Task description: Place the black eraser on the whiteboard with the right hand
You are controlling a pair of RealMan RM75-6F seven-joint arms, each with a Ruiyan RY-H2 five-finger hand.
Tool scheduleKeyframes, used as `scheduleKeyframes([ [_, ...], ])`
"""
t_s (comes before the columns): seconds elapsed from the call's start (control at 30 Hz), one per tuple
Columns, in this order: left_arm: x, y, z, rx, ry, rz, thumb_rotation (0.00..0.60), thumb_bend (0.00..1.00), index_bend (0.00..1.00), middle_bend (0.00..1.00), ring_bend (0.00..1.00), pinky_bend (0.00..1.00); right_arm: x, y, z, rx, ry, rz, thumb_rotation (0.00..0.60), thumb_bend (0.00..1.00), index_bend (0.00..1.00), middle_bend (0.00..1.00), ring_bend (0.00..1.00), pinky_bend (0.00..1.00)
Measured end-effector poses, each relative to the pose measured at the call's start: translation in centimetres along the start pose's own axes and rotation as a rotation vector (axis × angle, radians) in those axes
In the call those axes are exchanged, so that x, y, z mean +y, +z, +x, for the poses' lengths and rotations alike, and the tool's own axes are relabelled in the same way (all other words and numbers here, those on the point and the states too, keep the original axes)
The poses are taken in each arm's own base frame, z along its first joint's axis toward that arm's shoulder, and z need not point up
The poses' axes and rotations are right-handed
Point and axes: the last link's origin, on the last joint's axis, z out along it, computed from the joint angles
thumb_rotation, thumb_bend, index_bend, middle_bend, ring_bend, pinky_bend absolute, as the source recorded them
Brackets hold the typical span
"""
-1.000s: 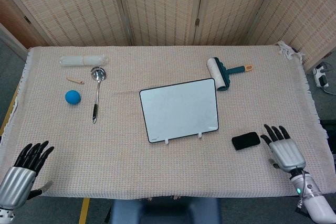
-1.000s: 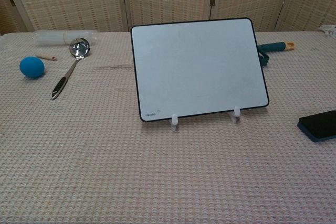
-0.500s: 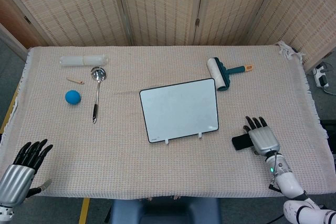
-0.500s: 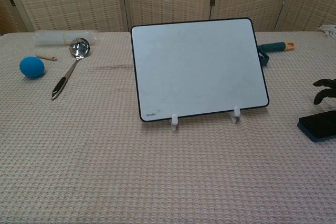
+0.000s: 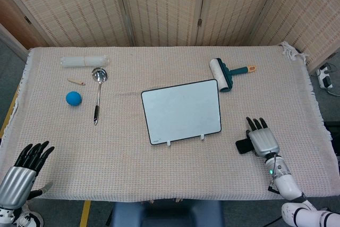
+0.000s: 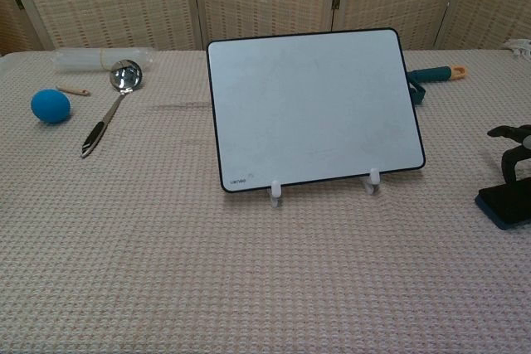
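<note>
The black eraser [image 5: 242,145] [image 6: 504,203] lies on the cloth right of the whiteboard [image 5: 181,111] [image 6: 314,109], which stands tilted on two small white feet. My right hand [image 5: 261,139] sits over the eraser's right part, fingers stretched out and pointing away from me, so only the eraser's left end shows from above. In the chest view its dark fingertips [image 6: 513,143] reach over the eraser at the right edge; a grip on it is not visible. My left hand [image 5: 24,171] hovers at the near left corner, fingers apart, holding nothing.
A lint roller [image 5: 220,74] lies behind the board on the right. At the far left are a metal ladle [image 5: 98,91], a blue ball [image 5: 73,98], a small wooden stick [image 5: 76,82] and a clear plastic roll [image 5: 85,60]. Folding screens stand behind the table.
My right hand has come in from the near right and moved left over the eraser, covering its right part. The eraser has shifted slightly. The left hand has barely moved.
</note>
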Motion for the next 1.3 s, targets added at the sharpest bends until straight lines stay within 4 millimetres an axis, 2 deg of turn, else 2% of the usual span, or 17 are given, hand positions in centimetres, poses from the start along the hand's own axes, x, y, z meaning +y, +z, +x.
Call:
scheduleKeyframes([
  [0.23, -0.1, 0.0, 0.1, 0.003, -0.005, 0.003, 0.600, 0.20, 0.00, 0.03, 0.00, 0.00, -0.5, -0.2, 0.8, 0.058, -0.005, 0.010, 0.600, 0.29, 0.59, 0.08, 0.11, 0.00],
  [0.5, 0.0, 0.0, 0.1, 0.005, 0.000, 0.003, 0.600, 0.20, 0.00, 0.03, 0.00, 0.00, -1.8, -1.7, 4.4, 0.283, 0.066, 0.077, 0.600, 0.29, 0.60, 0.13, 0.10, 0.00],
  [0.63, 0.1, -0.1, 0.1, 0.003, -0.005, 0.000, 0.600, 0.20, 0.00, 0.03, 0.00, 0.00, -3.8, -1.6, 6.0, 0.419, 0.105, 0.115, 0.600, 0.29, 0.60, 0.12, 0.09, 0.00],
  [0.97, -0.4, -0.6, 1.1, 0.016, -0.054, -0.004, 0.600, 0.20, 0.00, 0.03, 0.00, 0.00, -11.4, 1.8, 8.1, 0.655, 0.080, 0.144, 0.600, 0.29, 0.60, 0.12, 0.07, 0.00],
  [1.1, -0.5, -0.9, 1.4, 0.023, -0.068, -0.011, 0.600, 0.20, 0.00, 0.03, 0.00, 0.00, -13.3, 3.6, 8.7, 0.689, 0.061, 0.116, 0.600, 0.29, 0.60, 0.12, 0.07, 0.00],
  [1.3, -0.7, -1.1, 1.6, 0.018, -0.086, -0.021, 0.600, 0.20, 0.00, 0.03, 0.00, 0.00, -15.0, 5.4, 9.1, 0.684, 0.025, 0.080, 0.600, 0.29, 0.60, 0.11, 0.07, 0.00],
])
